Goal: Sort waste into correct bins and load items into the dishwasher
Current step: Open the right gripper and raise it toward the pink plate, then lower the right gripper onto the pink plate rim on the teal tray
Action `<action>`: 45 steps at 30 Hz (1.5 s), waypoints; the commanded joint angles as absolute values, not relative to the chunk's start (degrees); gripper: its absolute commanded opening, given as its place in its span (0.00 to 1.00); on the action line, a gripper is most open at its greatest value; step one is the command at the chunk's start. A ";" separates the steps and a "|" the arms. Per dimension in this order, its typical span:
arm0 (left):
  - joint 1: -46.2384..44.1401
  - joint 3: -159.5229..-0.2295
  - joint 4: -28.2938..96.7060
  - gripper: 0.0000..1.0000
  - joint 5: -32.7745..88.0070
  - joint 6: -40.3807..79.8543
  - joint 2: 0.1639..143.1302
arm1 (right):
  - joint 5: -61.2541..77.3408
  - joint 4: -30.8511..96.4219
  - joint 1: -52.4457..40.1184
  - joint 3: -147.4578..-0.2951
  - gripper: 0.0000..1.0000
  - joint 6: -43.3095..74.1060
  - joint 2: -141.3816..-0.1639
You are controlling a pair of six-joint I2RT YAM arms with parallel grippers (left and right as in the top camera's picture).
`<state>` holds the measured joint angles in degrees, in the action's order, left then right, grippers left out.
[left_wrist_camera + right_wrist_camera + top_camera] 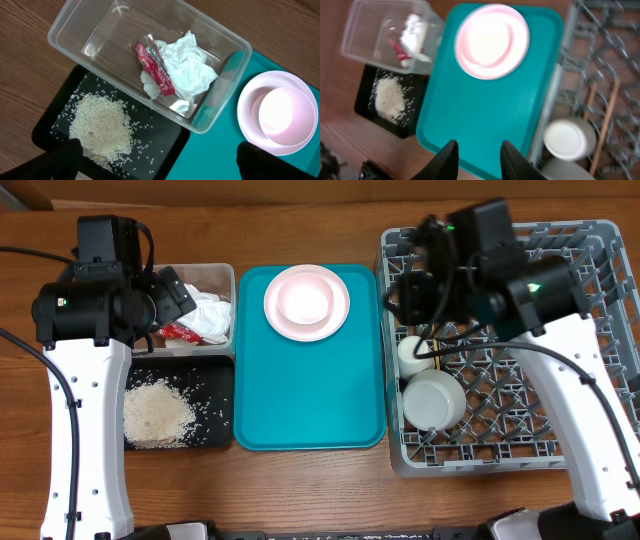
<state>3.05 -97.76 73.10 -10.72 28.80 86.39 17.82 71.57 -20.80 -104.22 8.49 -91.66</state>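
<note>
While right end effector [479, 146] hangs parted and empty, chopsticks [606, 125] lie in dish rack [620, 55] beside it

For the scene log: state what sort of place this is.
Likely a lab mock-up of kitchen clean-up: grey dish rack, teal tray and clear waste tub on a wooden table.

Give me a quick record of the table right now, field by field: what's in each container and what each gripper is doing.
clear tub: crumpled tissue and red wrapper inside
black tray: rice heap
teal tray: pink plate with plate bowl sitting on it
dish rack: cup, rack bowl, chopsticks
left gripper: wide open, empty, above the tub and black tray
right gripper: jaws apart, empty
</note>
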 commanded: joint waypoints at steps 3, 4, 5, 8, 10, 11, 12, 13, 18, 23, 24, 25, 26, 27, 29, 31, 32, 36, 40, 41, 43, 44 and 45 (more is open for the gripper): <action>2.98 -98.02 73.08 1.00 -10.66 28.95 86.56 | 13.04 71.20 -27.46 -114.32 0.32 6.96 -99.20; 2.98 -98.02 73.08 1.00 -10.66 28.95 86.56 | 11.25 70.46 -28.62 -115.20 0.31 6.83 -100.99; 2.98 -98.02 73.08 1.00 -10.66 28.95 86.56 | 9.61 69.23 -29.56 -115.24 0.31 6.02 -102.24; 2.98 -98.02 73.08 1.00 -10.66 28.95 86.56 | 4.47 65.91 -32.27 -115.15 0.35 3.27 -106.80; 2.98 -98.02 73.08 1.00 -10.66 28.95 86.56 | 4.10 65.10 -33.65 -115.15 0.37 1.41 -109.67; 2.98 -98.02 73.08 1.00 -10.66 28.95 86.56 | 4.10 64.99 -34.22 -115.15 0.37 1.43 -110.89; 2.98 -98.02 73.08 1.00 -10.66 28.95 86.56 | 4.23 64.99 -34.85 -115.15 0.36 1.50 -112.60; 2.98 -98.02 73.08 1.00 -10.66 28.95 86.56 | 4.64 64.99 -35.31 -115.15 0.35 1.50 -113.93; 2.98 -98.02 73.08 1.00 -10.66 28.95 86.56 | 10.26 65.12 -37.34 -115.04 0.20 1.69 -121.84; 2.98 -98.02 73.08 1.00 -10.66 28.95 86.56 | 10.57 64.07 -38.65 -114.80 0.20 1.67 -127.04; 2.98 -98.02 73.08 1.00 -10.66 28.95 86.56 | 10.57 63.66 -38.68 -114.80 0.23 1.67 -128.11; 2.98 -98.02 73.08 1.00 -10.66 28.95 86.56 | 10.57 63.37 -38.68 -114.72 0.29 1.67 -128.79; 2.98 -98.02 73.08 1.00 -10.66 28.95 86.56 | 10.55 63.00 -38.68 -114.72 0.32 1.67 -129.47; 2.98 -98.02 73.08 1.00 -10.66 28.95 86.56 | 10.52 62.61 -38.68 -114.72 0.33 1.65 -130.08; 2.98 -98.02 73.08 1.00 -10.66 28.95 86.56 | 10.55 61.32 -38.68 -114.72 0.34 1.65 -131.33; 2.98 -98.02 73.08 1.00 -10.66 28.95 86.56 | 10.55 60.05 -38.68 -114.72 0.35 1.67 -132.27; 2.98 -98.02 73.08 1.00 -10.66 28.95 86.56 | 10.55 59.53 -38.68 -114.72 0.36 1.67 -132.68; 2.98 -98.02 73.08 1.00 -10.66 28.95 86.56 | 10.55 58.11 -38.68 -114.72 0.36 1.67 -132.90; 2.98 -98.02 73.08 1.00 -10.66 28.95 86.56 | 9.65 56.95 -38.68 -114.58 0.37 1.65 -132.90; 2.98 -98.02 73.08 1.00 -10.66 28.95 86.56 | 9.32 56.40 -38.68 -114.30 0.38 1.65 -132.90; 2.98 -98.02 73.08 1.00 -10.66 28.95 86.56 | 9.04 55.20 -38.68 -113.40 0.41 1.65 -132.90; 2.98 -98.02 73.08 1.00 -10.66 28.95 86.56 | 9.06 54.68 -38.68 -112.86 0.41 1.67 -132.90; 2.98 -98.02 73.08 1.00 -10.66 28.95 86.56 | 9.06 54.13 -38.68 -112.18 0.41 1.67 -132.90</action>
